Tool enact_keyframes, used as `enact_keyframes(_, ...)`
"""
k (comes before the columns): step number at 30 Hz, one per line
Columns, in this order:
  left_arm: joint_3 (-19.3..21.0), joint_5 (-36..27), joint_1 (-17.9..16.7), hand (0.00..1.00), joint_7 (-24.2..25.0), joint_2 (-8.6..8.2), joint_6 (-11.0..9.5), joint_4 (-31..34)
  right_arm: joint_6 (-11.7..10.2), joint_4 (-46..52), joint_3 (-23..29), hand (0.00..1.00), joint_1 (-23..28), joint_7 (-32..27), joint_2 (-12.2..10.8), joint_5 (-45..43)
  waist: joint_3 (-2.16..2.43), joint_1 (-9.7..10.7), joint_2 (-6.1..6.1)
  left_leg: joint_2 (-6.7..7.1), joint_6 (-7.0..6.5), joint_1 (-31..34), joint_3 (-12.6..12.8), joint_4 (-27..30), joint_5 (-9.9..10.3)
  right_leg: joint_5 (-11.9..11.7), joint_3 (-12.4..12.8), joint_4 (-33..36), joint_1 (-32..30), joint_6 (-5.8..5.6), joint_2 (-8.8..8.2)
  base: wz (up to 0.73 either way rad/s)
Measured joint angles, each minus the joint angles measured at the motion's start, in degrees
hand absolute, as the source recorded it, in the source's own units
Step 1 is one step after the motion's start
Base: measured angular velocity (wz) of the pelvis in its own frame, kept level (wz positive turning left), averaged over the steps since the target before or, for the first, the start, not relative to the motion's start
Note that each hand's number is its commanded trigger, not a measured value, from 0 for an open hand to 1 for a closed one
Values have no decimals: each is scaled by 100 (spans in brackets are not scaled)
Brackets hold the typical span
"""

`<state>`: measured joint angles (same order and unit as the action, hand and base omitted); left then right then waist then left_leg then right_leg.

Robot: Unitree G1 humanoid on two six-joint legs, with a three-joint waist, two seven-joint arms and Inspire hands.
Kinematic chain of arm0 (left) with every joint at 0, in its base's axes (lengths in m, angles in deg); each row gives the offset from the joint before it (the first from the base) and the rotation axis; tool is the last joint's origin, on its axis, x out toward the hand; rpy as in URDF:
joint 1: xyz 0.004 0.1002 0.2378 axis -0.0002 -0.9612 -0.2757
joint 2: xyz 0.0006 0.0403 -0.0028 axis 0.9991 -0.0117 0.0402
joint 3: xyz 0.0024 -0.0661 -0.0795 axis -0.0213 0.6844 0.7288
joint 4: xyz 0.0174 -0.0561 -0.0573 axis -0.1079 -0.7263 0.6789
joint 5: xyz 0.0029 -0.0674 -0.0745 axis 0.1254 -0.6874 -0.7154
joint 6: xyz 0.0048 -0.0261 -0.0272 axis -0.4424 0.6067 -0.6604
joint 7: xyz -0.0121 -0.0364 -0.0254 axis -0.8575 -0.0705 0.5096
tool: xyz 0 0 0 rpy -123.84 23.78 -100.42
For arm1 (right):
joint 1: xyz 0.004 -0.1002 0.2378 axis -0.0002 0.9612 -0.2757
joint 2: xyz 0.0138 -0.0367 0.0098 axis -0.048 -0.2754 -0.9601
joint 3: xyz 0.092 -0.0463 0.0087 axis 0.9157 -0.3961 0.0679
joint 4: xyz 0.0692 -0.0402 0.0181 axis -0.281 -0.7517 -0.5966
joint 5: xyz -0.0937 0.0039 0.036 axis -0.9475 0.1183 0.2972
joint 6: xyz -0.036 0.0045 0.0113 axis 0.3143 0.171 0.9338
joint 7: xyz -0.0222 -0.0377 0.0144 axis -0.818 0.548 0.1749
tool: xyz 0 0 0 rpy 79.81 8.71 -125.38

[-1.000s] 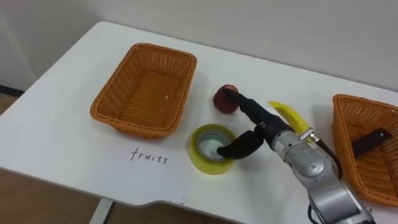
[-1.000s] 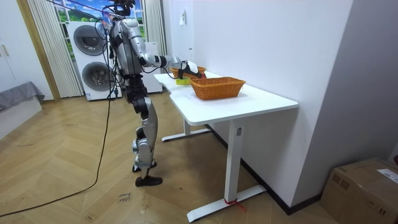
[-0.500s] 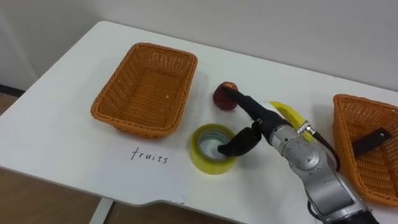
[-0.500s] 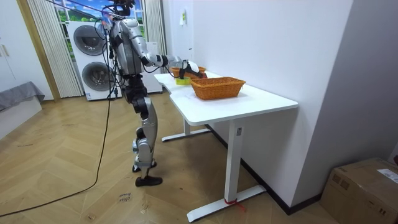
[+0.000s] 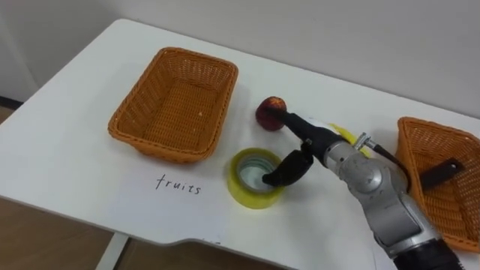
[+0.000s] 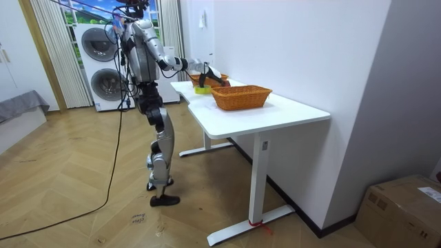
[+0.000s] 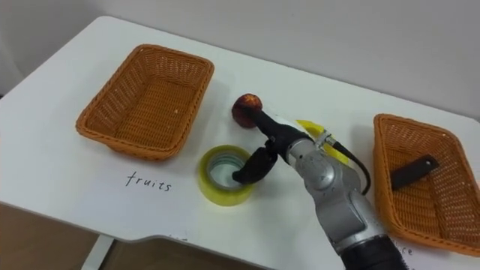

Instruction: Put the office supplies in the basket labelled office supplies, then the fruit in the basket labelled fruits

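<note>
Fruit lies near the middle of the white bench (image 5: pixel 67 157): a red round fruit (image 5: pixel 270 114) and, to its right, a banana (image 5: pixel 343 133) partly hidden behind the robot's right wrist; in front of them, nearer the robot, sits a yellow tape roll (image 5: pixel 251 180), lying flat with its hole upward. The right hand (image 5: pixel 304 135) comes in from the lower right and is spread wide; its upper fingers (image 5: pixel 291 120) stretch straight out and meet the right side of the red fruit, while its lower dark part hangs down over the tape roll's right rim; whether that part touches the roll cannot be told; the hand grips nothing. The left basket (image 5: pixel 127 124), orange wicker, stands to the left of the fruit and is bare inside; a handwritten label (image 5: pixel 178 184) marks the bench just before it. The right basket (image 5: pixel 420 131) stands at the bench's right edge and holds a dark oblong item (image 5: pixel 437 172). In the room view the robot stands upright at the bench's far end, one arm stretched over it, with stacked washing machines (image 6: pixel 103 62) behind.
</note>
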<state>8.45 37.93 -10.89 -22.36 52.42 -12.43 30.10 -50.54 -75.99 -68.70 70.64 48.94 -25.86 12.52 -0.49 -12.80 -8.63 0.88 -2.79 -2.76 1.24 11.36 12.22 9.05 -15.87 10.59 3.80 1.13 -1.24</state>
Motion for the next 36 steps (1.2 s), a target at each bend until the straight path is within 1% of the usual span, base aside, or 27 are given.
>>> enact_keyframes(1, 0, 0, 38, 0, 0, 17, -7, 1, 125, -118, 7, 0, -39, 160, -1, 23, 2, -29, -10, -1, 0, 0, 0, 1, -1, 0, 1, -1, 1, 0, 2, 0)
enact_keyframes(2, 0, -1, 41, 0, -1, 39, -13, 2, 204, -163, 65, 0, -57, 270, -1, 54, 4, -48, -13, -2, 0, 0, -1, 3, -1, 0, 0, -1, 2, 0, 4, 0)
enact_keyframes(4, 0, -1, 31, 0, -8, 81, -10, 1, 254, -217, 131, 0, -90, 395, -1, 104, 5, -50, -14, -5, -1, 0, -2, 2, 0, 0, 0, -4, 1, 0, 8, 0)
enact_keyframes(7, 3, -1, 31, 0, -13, 105, -10, 1, 286, -259, 187, 0, -101, 545, -1, 202, 5, -51, -14, -7, -2, 1, -4, -9, 1, 0, 0, -8, -3, 0, 12, 0)
enact_keyframes(10, 2, -1, 40, 0, -13, 101, -10, 1, 373, -283, 184, 0, -134, 688, -2, 204, 5, -51, -14, -9, -3, 1, -4, -17, 2, 0, 0, -11, -6, 0, 14, 0)
enact_keyframes(12, 2, -2, 41, 0, -13, 102, -10, 1, 376, -291, 172, 0, -134, 792, -1, 197, 5, -51, -14, -9, -3, 1, -4, -20, 2, 0, 0, -13, -7, 0, 14, 0)
enact_keyframes(18, 0, -1, 40, 0, -13, 102, -10, 2, 441, -262, 120, 0, -134, 877, -7, 40, 5, -63, -14, -11, -3, 1, -1, -14, 2, 0, 4, -12, -5, 0, 14, 0)
enact_keyframes(22, 9, -1, 40, 0, -13, 104, -7, 1, 528, -226, 121, 0, -133, 1005, -7, -117, 24, -168, -38, -14, -2, -15, 9, -13, 2, 0, 13, -9, 1, 0, 16, 0)
enact_keyframes(23, 8, -1, 39, 0, -12, 101, -5, 1, 575, -223, 120, 0, -133, 1041, -8, -188, 28, -179, -44, -13, -3, -24, 8, -12, 2, 0, 15, -9, 9, 0, 15, 0)
enact_keyframes(29, 8, -1, 39, 0, -12, 103, 1, -4, 609, -200, 113, 0, -134, 1214, -8, -334, 32, -198, -49, -11, -2, -47, 11, -7, 1, 0, 39, 0, 30, -1, 15, 0)
enact_keyframes(30, 8, -2, 39, 0, -12, 103, 2, -4, 612, -196, 113, 65, -134, 1230, -8, -346, 32, -198, -49, -12, -2, -51, 11, -8, 1, 0, 49, 0, 33, -1, 15, 0)
enact_keyframes(31, 7, -2, 38, 0, -12, 103, 5, -5, 617, -188, 108, 100, -134, 1253, -8, -371, 31, -200, -49, -12, -2, -58, 13, -10, 0, 0, 82, 0, 36, -1, 21, 0)
enact_keyframes(36, 8, -2, 39, 0, -13, 105, 10, -86, 620, -138, 118, 100, -147, 1244, -4, -452, 31, -201, -49, -12, -2, -84, 23, -24, 1, 0, 97, 0, 38, -1, 22, 0)
